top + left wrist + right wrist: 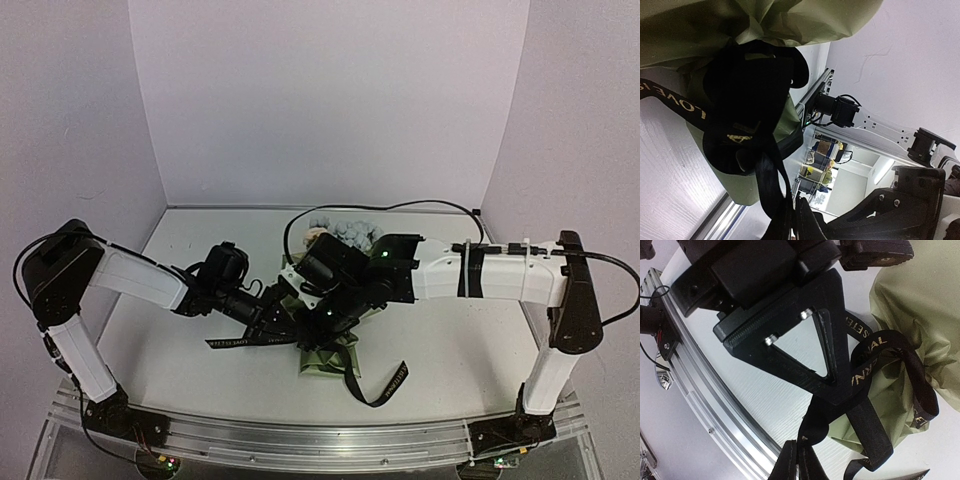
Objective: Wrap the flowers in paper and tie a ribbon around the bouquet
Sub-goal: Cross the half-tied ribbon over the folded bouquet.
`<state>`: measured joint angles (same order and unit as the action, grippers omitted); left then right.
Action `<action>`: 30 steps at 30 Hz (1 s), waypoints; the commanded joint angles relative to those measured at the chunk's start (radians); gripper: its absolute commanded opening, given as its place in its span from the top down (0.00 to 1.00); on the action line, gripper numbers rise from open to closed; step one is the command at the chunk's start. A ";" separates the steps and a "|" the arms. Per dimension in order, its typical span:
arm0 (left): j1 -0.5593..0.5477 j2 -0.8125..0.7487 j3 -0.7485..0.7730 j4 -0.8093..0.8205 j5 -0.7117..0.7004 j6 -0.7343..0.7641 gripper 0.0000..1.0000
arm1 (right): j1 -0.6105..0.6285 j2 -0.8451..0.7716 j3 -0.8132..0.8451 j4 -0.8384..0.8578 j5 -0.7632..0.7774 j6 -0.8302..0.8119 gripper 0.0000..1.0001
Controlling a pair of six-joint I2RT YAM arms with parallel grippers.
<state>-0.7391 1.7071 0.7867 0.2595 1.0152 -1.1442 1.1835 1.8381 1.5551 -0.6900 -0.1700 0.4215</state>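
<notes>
Black ribbon [687,106] reads "LOVE" in gold; left pincer [792,222] pinches one strand; right pincer [799,462] pinches another

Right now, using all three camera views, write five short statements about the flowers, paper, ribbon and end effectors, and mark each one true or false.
1. The ribbon is looped around the paper. True.
2. The left end effector stands wide open. False: it is shut on a ribbon strand.
3. The flowers stick out of the paper's far end. True.
4. The ribbon is plain black. False: it carries pale lettering.
5. The right end effector is shut on the ribbon. True.
</notes>
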 commanded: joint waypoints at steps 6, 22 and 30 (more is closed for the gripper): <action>-0.002 0.007 0.056 -0.051 0.021 0.077 1.00 | 0.006 -0.079 -0.069 -0.001 0.074 -0.040 0.50; -0.002 -0.013 0.088 -0.160 0.010 0.160 1.00 | -0.033 -0.173 -0.309 0.082 0.170 -0.029 0.53; -0.002 -0.022 0.097 -0.186 0.007 0.175 1.00 | -0.038 -0.111 -0.293 0.106 0.170 -0.034 0.59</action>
<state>-0.7387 1.7096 0.8386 0.0948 1.0183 -0.9995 1.1503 1.7064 1.2469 -0.6140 -0.0236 0.3947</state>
